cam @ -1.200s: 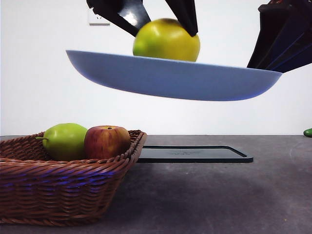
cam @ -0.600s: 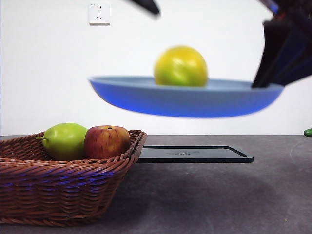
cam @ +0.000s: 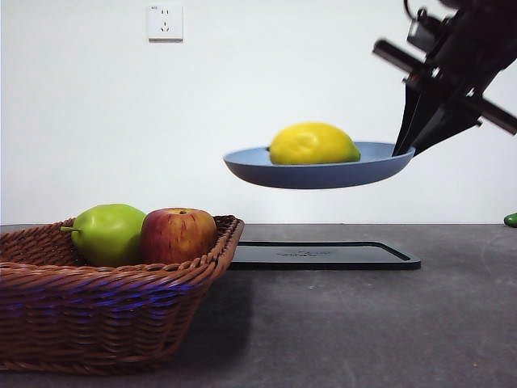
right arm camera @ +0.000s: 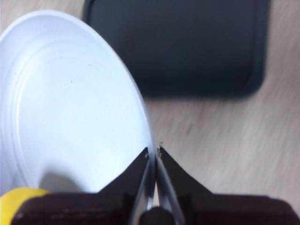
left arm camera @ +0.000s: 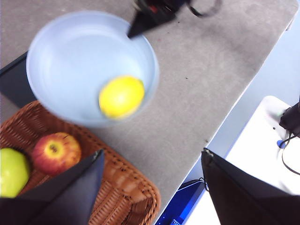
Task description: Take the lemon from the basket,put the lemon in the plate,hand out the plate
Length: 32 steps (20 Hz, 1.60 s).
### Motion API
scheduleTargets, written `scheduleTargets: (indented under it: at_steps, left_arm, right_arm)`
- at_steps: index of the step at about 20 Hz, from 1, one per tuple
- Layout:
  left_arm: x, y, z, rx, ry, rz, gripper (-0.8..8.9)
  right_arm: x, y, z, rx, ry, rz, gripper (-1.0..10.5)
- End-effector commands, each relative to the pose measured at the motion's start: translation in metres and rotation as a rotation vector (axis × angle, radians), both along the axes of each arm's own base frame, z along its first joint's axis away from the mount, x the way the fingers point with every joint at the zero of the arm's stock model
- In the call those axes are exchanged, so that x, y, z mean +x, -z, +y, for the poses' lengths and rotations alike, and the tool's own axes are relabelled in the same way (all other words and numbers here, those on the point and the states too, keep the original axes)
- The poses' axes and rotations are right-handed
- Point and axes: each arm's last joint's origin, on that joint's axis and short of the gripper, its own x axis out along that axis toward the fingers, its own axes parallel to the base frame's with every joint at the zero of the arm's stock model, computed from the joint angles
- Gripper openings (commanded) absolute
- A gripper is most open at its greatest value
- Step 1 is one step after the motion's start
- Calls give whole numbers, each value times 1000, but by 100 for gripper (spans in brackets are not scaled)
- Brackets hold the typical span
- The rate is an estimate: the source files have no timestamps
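Note:
The yellow lemon (cam: 313, 144) lies in the light-blue plate (cam: 323, 175), which hangs in the air above the black tray. My right gripper (cam: 408, 145) is shut on the plate's right rim and holds it up; the right wrist view shows its jaws (right arm camera: 153, 152) pinching the rim of the plate (right arm camera: 70, 103), with the lemon (right arm camera: 18, 199) at the edge. My left gripper (left arm camera: 153, 152) is open and empty, high above the wicker basket (left arm camera: 122, 192). From there I see the lemon (left arm camera: 121, 96) in the plate (left arm camera: 70, 61).
The basket (cam: 97, 307) stands at the front left with a green pear (cam: 109, 233) and a red-yellow apple (cam: 178, 234) in it. A flat black tray (cam: 323, 256) lies behind it on the grey table. A small green thing (cam: 510, 219) shows at the right edge.
The left gripper's jaws, spread around the lemon a second ago, rose out of the front view. The plate with the lemon moved right and looks smaller and level.

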Motion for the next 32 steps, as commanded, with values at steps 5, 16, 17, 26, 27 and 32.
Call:
scheduleTargets:
  at_steps: [5, 16, 17, 26, 27, 32]
  left_arm:
    - [-2, -2, 0, 9, -25, 10, 361]
    - [0, -1, -1, 18, -55, 8, 361]
    - [0, -1, -1, 18, -56, 7, 361]
    - [0, 1, 0, 42, -71, 5, 361]
    - [0, 1, 0, 42, -71, 4, 361]
    - [4, -2, 0, 89, -82, -122, 349]
  right_arm:
    - [75, 20, -14, 17, 85, -4, 3]
    - [126, 85, -22, 28, 158, 97, 4]
    - [126, 86, -22, 23, 155, 101, 6]
    - [125, 82, -25, 9, 141, 86, 196]
    - [122, 74, -27, 11, 141, 77, 196]
    - [87, -4, -31, -30, 56, -70, 194]
